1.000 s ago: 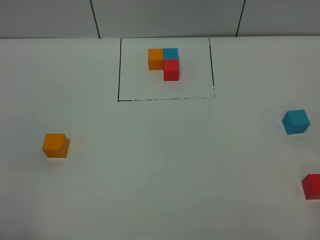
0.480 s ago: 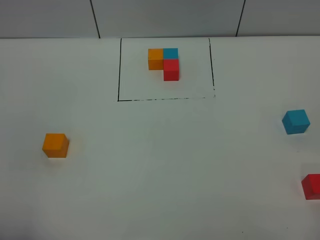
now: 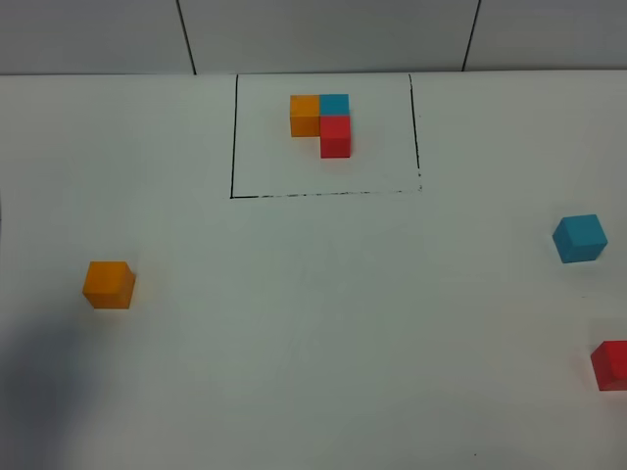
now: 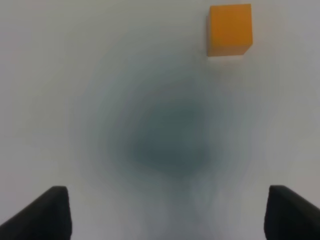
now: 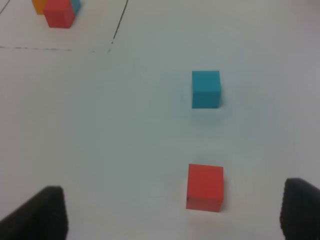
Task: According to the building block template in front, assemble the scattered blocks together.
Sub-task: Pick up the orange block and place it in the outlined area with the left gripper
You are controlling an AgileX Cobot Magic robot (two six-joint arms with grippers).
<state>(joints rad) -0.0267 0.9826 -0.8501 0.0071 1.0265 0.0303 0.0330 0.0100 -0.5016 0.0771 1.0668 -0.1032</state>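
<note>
The building block template sits at the back middle inside a thin black outline: orange and blue cubes side by side, red in front of blue. The scattered blocks lie apart on the white table: an orange cube at the left, a blue cube at the right, and a red cube cut by the right edge. My left gripper hangs open above the table, the orange cube well ahead of it. My right gripper is open too, with the red cube just ahead and the blue cube beyond.
A grey panelled wall runs behind the table. A soft dark shadow covers the table's lower left corner. Neither arm shows in the high view. The template's corner appears far off in the right wrist view.
A dark shadow has spread over the lower left of the table in the high view. No cube has moved.
</note>
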